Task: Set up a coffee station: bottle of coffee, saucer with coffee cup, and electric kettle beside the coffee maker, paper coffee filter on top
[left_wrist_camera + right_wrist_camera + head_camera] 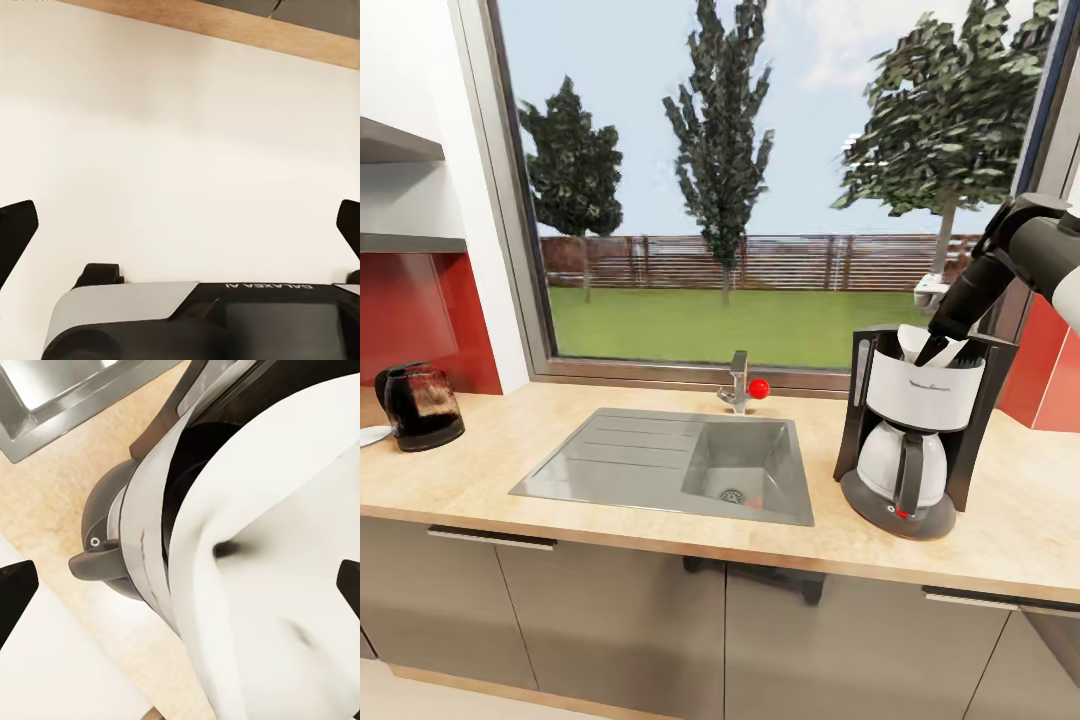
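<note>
Coffee maker (920,440) stands on the worktop (610,530), right of the grey sink (670,462). Right gripper (938,348) reaches down into its top, w/ the white paper coffee filter (916,342) sitting in the filter housing; can't tell if the jaws grip it. Electric kettle (418,405) is at the far left, well apart. Left gripper (180,225): 2 fingertips spread wide, holding nothing.

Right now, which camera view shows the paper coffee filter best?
The right wrist view: the paper coffee filter looms large and white over the coffee maker. The head view shows less of it, a small white piece in the machine's open top at the right gripper. The left wrist view faces pale floor.
</note>
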### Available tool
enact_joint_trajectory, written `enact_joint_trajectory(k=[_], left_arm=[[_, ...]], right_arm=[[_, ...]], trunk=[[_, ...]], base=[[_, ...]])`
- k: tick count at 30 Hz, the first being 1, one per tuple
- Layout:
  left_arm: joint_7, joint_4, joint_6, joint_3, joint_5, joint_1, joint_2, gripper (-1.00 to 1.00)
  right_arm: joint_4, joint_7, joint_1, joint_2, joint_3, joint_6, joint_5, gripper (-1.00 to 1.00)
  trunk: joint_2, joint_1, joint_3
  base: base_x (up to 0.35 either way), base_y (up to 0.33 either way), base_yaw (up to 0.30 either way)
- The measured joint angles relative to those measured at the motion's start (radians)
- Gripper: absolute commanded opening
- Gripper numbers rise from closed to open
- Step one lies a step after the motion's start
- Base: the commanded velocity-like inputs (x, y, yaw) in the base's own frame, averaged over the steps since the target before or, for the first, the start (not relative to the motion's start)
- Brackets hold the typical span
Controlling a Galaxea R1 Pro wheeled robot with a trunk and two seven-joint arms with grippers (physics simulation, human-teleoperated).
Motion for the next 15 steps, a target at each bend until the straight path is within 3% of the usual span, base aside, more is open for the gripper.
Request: enact_joint_trajectory(k=[15], left_arm=[[0.000,0.000,0.000,0.000,0.000,0.000,0.000,1.00]], right_arm=[[0.000,0.000,0.000,-0.001,-0.003,0.000,-0.001,1.00]], trunk=[[0.098,-0.054,0.044]], base=[[0.000,0.000,0.000]])
